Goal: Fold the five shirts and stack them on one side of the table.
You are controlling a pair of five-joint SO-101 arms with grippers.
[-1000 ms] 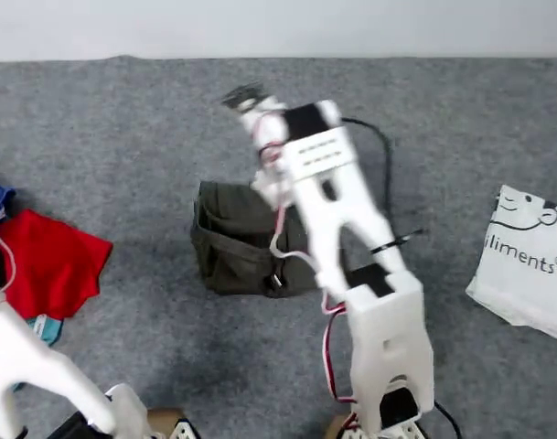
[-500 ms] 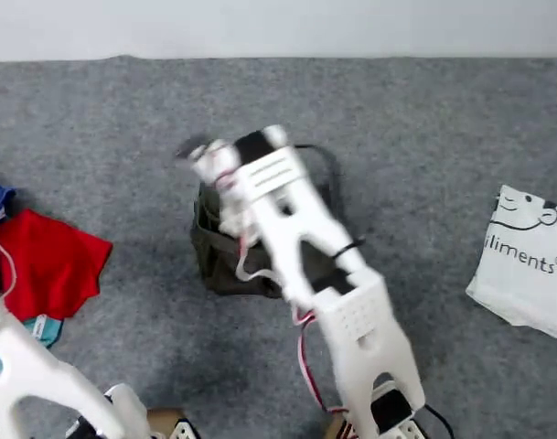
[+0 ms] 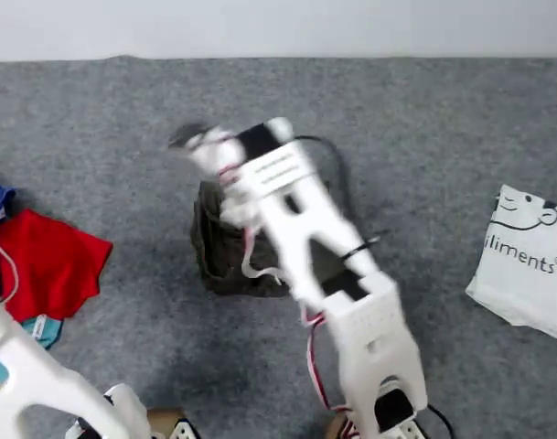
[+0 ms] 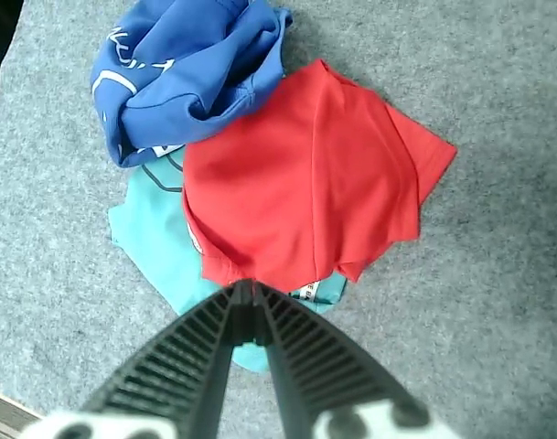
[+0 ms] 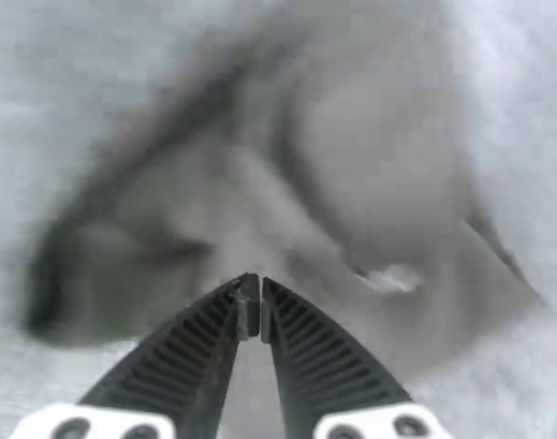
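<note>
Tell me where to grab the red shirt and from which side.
Best bet: pinch the pointed corner of the red shirt that juts onto bare mat, coming from above on the table-middle side. There it lies flat, clear of the blue shirt and teal shirt that crowd its other edges.

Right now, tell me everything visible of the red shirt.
The plain red fabric shirt lies flat, loosely folded into a rough square and lightly creased, with one corner jutting out. In the high view it is near the table's left edge. It rests mostly on a turquoise shirt and partly on the grey felt table cover. A bunched blue shirt touches its side away from the arms. The shut left claw sits over one edge; it is not touching the shirt.
</note>
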